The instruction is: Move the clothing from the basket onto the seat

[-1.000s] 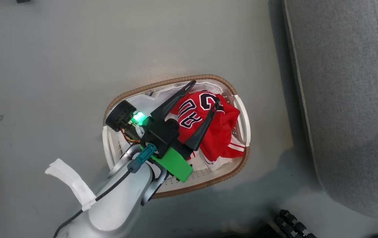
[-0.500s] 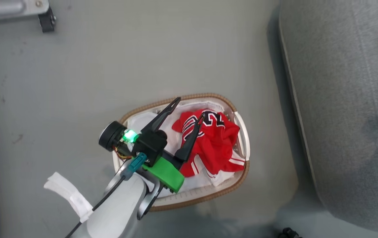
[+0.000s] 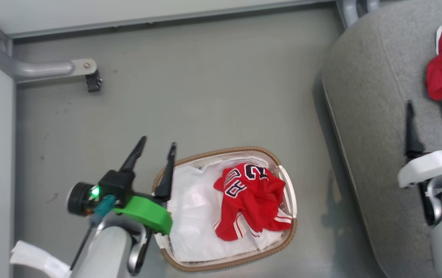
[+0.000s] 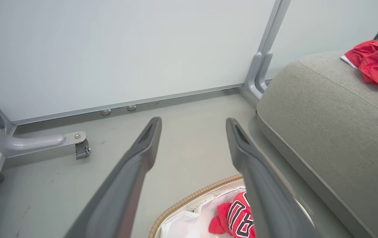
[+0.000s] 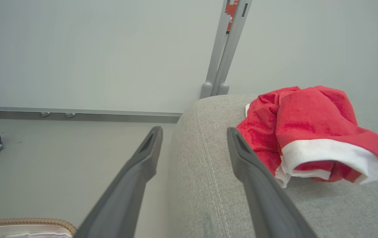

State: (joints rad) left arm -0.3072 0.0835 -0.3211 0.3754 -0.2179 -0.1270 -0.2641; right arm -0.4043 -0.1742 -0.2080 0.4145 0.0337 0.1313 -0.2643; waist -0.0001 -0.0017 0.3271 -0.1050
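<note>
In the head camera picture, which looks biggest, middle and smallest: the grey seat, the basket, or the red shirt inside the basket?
1. Grey seat, biggest, even though the picture's edge cuts it off.
2. Basket.
3. Red shirt, crumpled inside the basket.

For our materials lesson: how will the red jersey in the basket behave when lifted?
Probably floppy: the jersey lies crumpled in folds. Likely light, being thin cloth. It may drape and drag over the basket rim.
</note>
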